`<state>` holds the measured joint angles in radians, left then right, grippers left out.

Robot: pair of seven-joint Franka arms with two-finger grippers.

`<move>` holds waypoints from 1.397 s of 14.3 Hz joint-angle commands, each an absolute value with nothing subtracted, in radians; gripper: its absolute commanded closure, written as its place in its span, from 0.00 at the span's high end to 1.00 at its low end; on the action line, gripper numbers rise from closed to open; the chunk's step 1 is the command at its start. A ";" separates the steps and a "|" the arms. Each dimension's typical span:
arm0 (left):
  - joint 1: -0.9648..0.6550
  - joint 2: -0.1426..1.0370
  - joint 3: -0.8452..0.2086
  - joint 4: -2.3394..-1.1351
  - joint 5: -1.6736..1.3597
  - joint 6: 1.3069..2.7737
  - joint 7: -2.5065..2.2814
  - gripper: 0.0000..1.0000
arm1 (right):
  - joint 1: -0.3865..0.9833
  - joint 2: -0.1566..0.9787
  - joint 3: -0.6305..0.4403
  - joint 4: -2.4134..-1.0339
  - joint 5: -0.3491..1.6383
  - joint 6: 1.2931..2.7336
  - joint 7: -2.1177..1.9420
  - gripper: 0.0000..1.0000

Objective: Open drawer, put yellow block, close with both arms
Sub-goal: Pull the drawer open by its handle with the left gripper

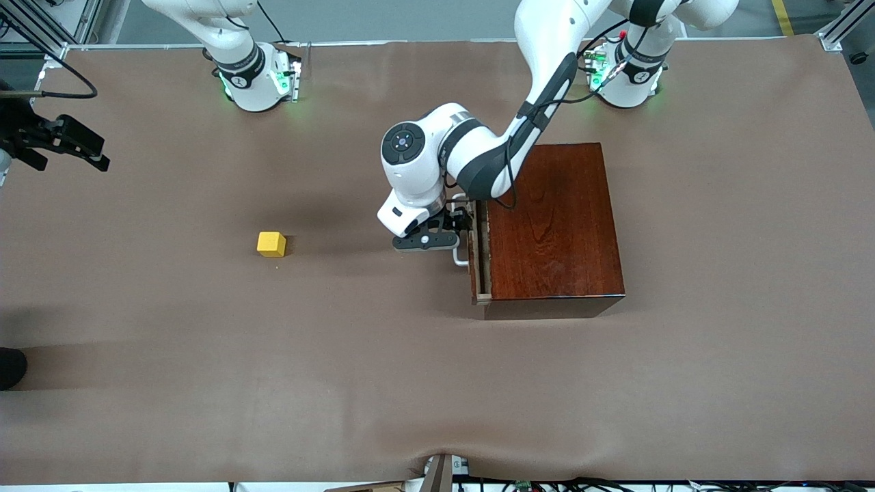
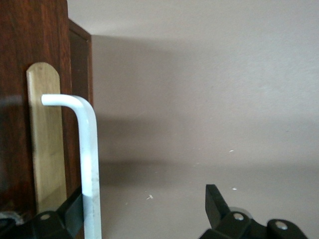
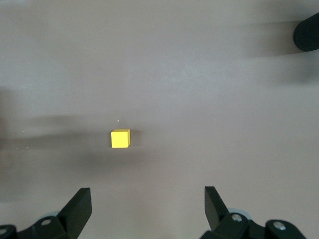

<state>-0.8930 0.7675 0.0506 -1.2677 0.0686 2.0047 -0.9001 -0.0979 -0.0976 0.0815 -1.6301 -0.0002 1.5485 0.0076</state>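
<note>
The dark wooden box sits toward the left arm's end of the table. Its drawer is out by a narrow pale strip. My left gripper is open at the white handle. The bar stands between the jaws, against one finger, with the other finger far off it. The yellow block lies alone on the table, apart from the drawer front and toward the right arm's end. My right gripper hangs high over the right arm's end of the table. It is open and holds nothing, and the yellow block shows far below it.
Brown cloth covers the whole table. A dark rounded object pokes in at the table's edge at the right arm's end, nearer the front camera. Both arm bases stand along the farthest edge of the table.
</note>
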 commanded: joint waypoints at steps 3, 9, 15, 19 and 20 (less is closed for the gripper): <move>-0.904 0.790 0.054 -1.221 0.026 2.069 -0.896 1.00 | -0.110 -0.091 0.089 -1.612 0.006 1.536 0.006 1.00; -0.910 0.811 0.031 -1.221 0.026 2.106 -0.897 1.00 | -0.112 -0.091 0.089 -1.612 0.006 1.536 0.006 1.00; -0.917 0.824 0.014 -1.201 -0.007 2.118 -0.911 1.00 | -0.112 -0.091 0.089 -1.612 0.006 1.536 0.006 1.00; -0.917 0.824 0.011 -1.200 -0.060 2.118 -0.937 1.00 | -0.112 -0.092 0.089 -1.612 0.006 1.536 0.008 1.00; -0.917 0.824 0.011 -1.198 -0.058 2.118 -0.940 1.00 | -0.112 -0.091 0.089 -1.612 0.006 1.537 0.006 1.00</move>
